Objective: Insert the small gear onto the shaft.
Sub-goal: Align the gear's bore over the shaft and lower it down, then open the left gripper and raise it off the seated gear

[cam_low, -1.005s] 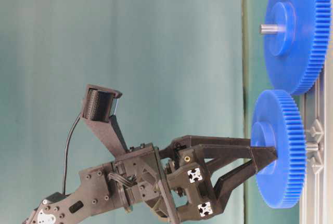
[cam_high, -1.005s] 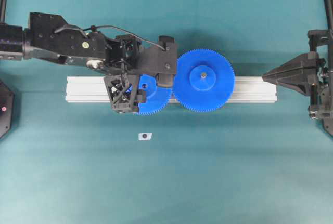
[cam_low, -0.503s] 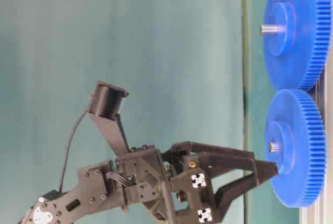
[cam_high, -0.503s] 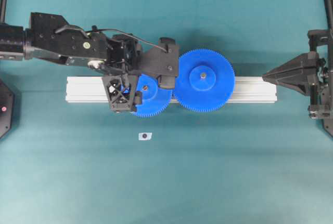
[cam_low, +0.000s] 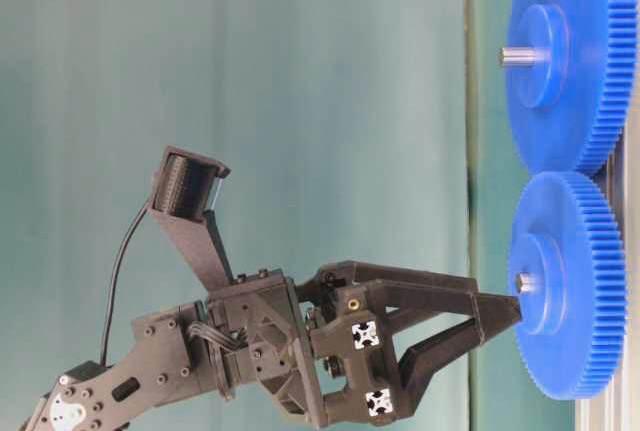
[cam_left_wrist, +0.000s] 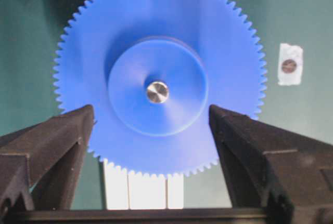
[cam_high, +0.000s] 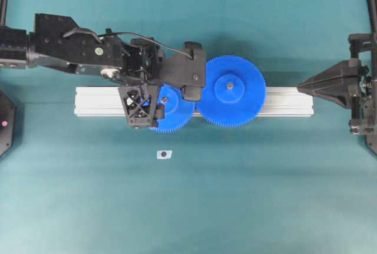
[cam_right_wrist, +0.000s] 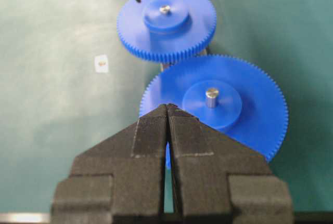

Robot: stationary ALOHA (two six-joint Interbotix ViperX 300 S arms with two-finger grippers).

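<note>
small gear seated, left hand let go

your left hand (cam_low: 500, 323) now stands spread, its fingers (cam_left_wrist: 57, 141) either side of the small gear's hub without touching it. a second ago those fingers were still closed around the hub and the small gear (cam_left_wrist: 158, 73) sat high on the pin; since then it has slid down and the fingers have parted. look at the left wrist view: the silver tip of the shaft (cam_left_wrist: 157, 91) shows through the centre hole, and in the table-level view the gear lies flat just above the aluminium rail (cam_high: 106, 102), teeth meeting those of the larger gear (cam_high: 231, 91). you can take that as the insertion done, or very nearly; whether the gear is fully down on its mount you cannot tell from here.

your right hand (cam_right_wrist: 167, 110) is pressed together, holding nothing, parked well apart at the right of the bench (cam_high: 235, 195). a small white tag (cam_high: 164, 154) lies on the bench near the rail, untouched. the sensible next move looks like a straight retreat of the left hand, clear of the teeth.
</note>
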